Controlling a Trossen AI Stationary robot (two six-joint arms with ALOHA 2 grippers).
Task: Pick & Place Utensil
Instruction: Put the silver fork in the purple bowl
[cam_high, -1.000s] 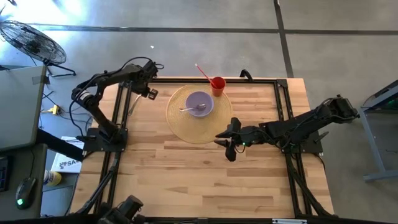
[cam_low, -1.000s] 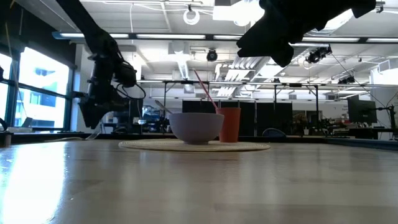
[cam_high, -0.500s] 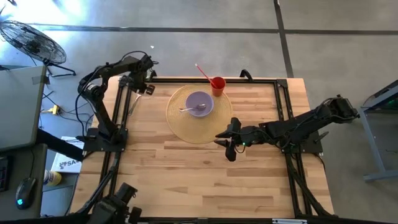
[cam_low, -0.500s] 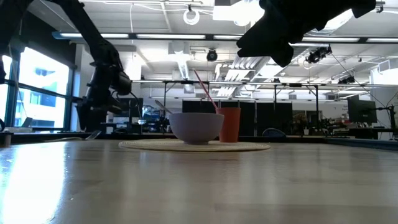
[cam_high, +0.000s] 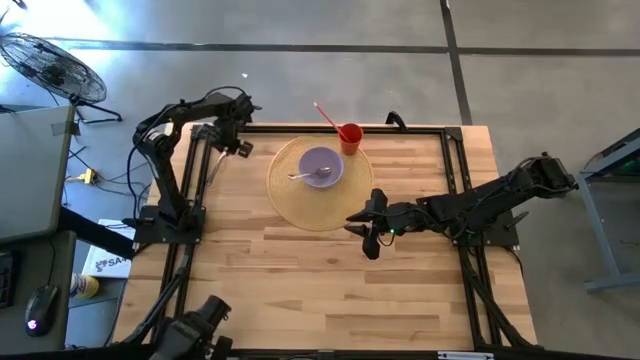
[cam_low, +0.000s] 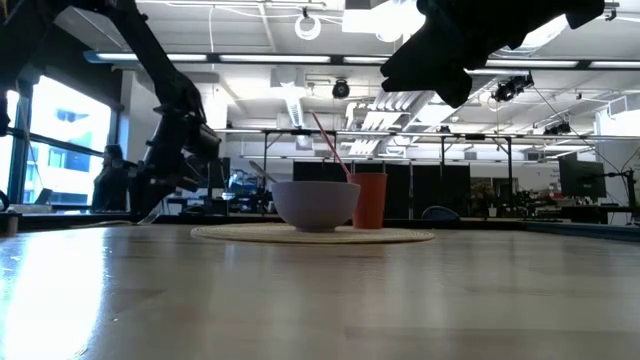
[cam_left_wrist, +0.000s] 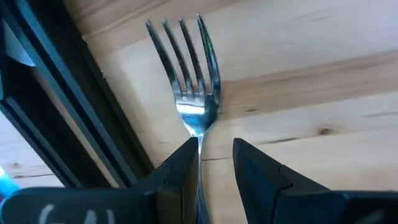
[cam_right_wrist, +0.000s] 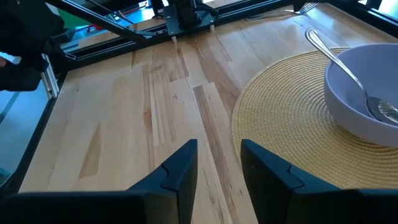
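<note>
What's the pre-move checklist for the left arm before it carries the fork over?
1. Fork between the left gripper fingers: ok, handle runs down between them.
2. Grip firm: cannot tell, a gap shows beside the handle.
3. Fork clear of the table: cannot tell, tines look close to the wood by the black frame rail.
4. Placemat has free area beside the bowl: ok.
5. Bowl already holds a spoon: ok.
6. Right gripper off the placemat, near its edge: ok, watch it.
</note>
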